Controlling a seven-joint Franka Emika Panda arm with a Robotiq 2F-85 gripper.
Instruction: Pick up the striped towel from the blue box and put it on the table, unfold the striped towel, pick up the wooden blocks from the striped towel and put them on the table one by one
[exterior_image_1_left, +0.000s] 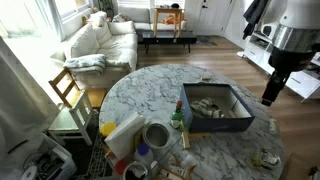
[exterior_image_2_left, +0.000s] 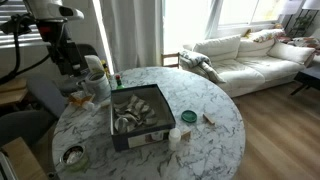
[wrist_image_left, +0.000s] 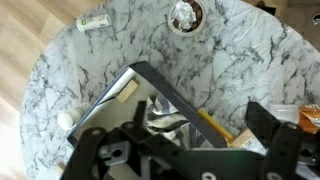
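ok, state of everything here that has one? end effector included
end effector: open, empty, raised above the table near the box.
blue box: upright on the table, open top, towel inside.
striped towel: bunched up in the box, not yet lifted out.
wooden blocks: resting by the box and at its corners, untouched.

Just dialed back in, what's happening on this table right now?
The robot's hand hangs open and empty in the air, near one end of the blue box on the round marble table. The striped towel lies bunched inside the box and the hand is not touching it. The towel is not yet out of the box, so the job is at its first step.
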